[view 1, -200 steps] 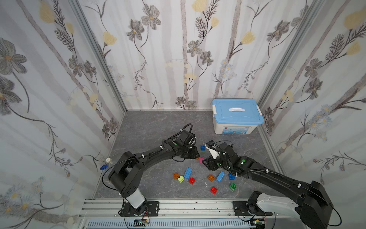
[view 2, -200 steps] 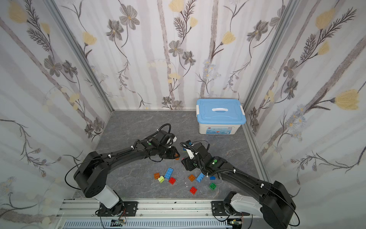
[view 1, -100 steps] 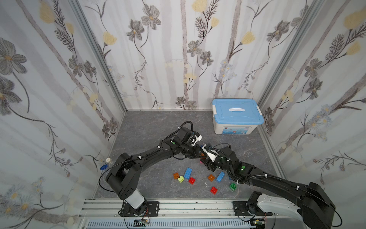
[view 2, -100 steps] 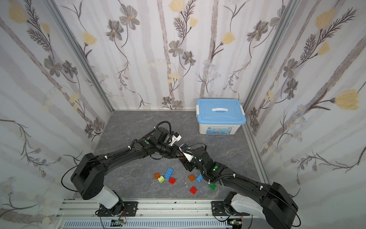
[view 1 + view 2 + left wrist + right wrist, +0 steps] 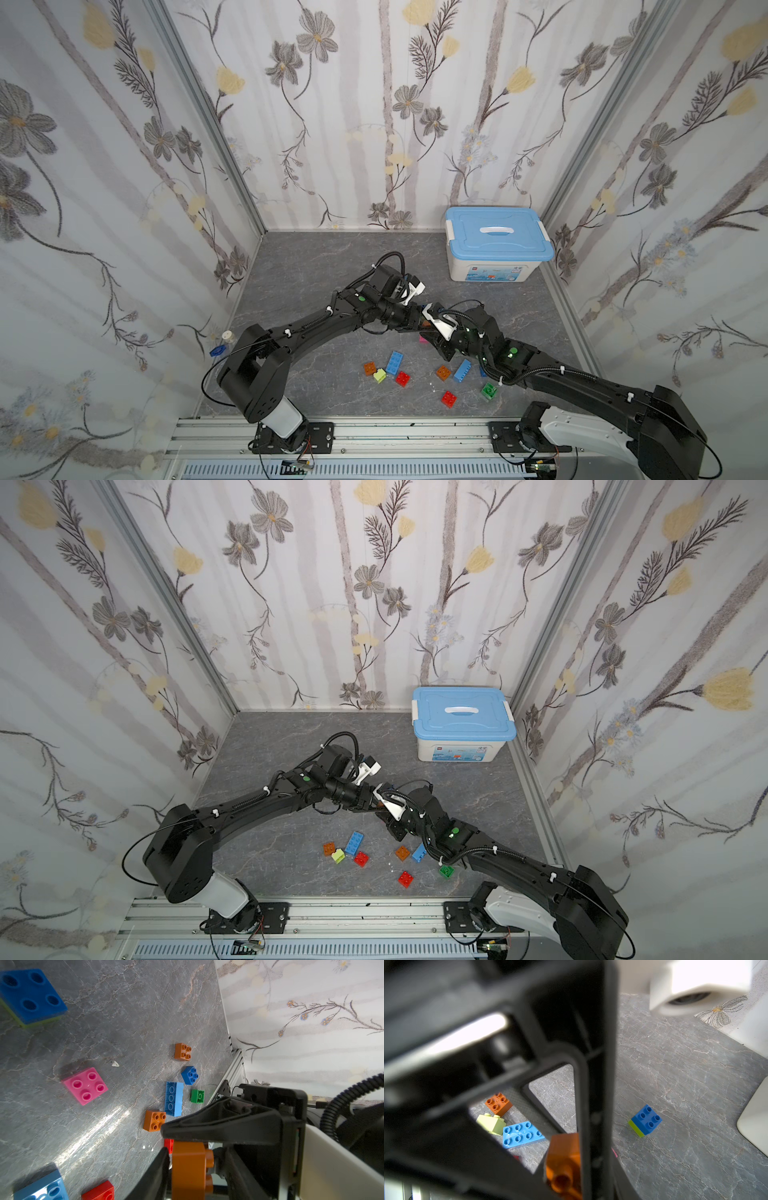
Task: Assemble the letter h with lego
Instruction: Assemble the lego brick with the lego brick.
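- Orange brick, square, hangs in the air above the grey, marble-patterned worktop, near its middle where the two arms meet. Its studs point sideways.
- The left end effector is partly open. Its black fingers stand on either side of the orange brick with a thin gap on each side, so it has hold of nothing.
- The right end effector is closed on the orange brick. In the left wrist view one finger lies flat along the brick's edge, and the opposite finger is hidden.
- In both top views the two end effectors overlap and almost cover the brick.
- A pink brick lies studs up on the worktop, just beside the spot under the meeting point.
- A blue-on-lime stack sits alone, well apart from the rest.
- Nearer the front rail, a small orange piece, a lime brick, a long light-blue brick and a red brick lie close together.
- Further right lie a second orange piece, a light-blue brick on its side, a second red brick, a green brick and a dark-blue brick.
- A white box with its light-blue lid on stands in the back right corner.
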Controlling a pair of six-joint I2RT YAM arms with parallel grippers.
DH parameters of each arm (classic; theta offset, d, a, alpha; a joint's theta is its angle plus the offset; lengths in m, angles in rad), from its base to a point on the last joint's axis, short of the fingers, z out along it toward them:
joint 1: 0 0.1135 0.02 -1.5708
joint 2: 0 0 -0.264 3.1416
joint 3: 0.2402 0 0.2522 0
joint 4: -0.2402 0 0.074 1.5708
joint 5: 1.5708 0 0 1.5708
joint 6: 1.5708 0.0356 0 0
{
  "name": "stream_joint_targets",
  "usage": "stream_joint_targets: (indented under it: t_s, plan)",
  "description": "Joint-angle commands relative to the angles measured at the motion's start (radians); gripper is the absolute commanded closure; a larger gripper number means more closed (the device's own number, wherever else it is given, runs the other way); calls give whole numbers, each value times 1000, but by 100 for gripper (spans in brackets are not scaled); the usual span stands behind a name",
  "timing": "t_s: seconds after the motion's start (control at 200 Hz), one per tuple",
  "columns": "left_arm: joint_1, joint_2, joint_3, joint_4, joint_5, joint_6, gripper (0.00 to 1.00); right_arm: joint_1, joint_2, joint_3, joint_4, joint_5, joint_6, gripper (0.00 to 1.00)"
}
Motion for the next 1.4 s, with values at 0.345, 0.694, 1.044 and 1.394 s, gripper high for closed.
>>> stream_joint_targets:
  t_s: [0.345,0.694,1.044,1.394]
  plan:
    - [94,-280,-167,-24,-742,30,11,1,256,252,-412,209,564,75]
    - [99,-371,-439,138,-1039,63,9,74,507,525,-737,399,995,74]
    - [101,-341,-517,193,-1184,130,9,109,664,610,-812,455,1082,72]
    - [101,-389,-551,198,-1222,125,9,89,718,626,-752,370,1097,71]
